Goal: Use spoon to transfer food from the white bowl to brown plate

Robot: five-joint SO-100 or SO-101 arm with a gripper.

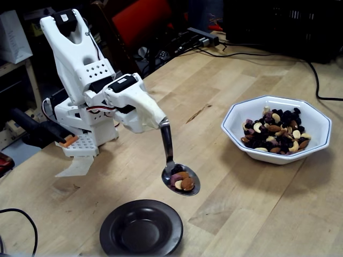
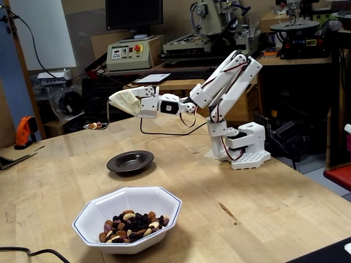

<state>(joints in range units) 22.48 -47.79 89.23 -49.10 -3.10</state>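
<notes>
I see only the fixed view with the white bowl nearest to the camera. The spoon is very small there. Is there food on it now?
Observer: Yes. In a fixed view the spoon is held level and carries the food, a few nuts and a dark piece.
Operator: Good. Is it already above the brown plate?
Observer: It seems not yet. There the spoon hangs just past the upper left rim of the brown plate, over the table.
</notes>
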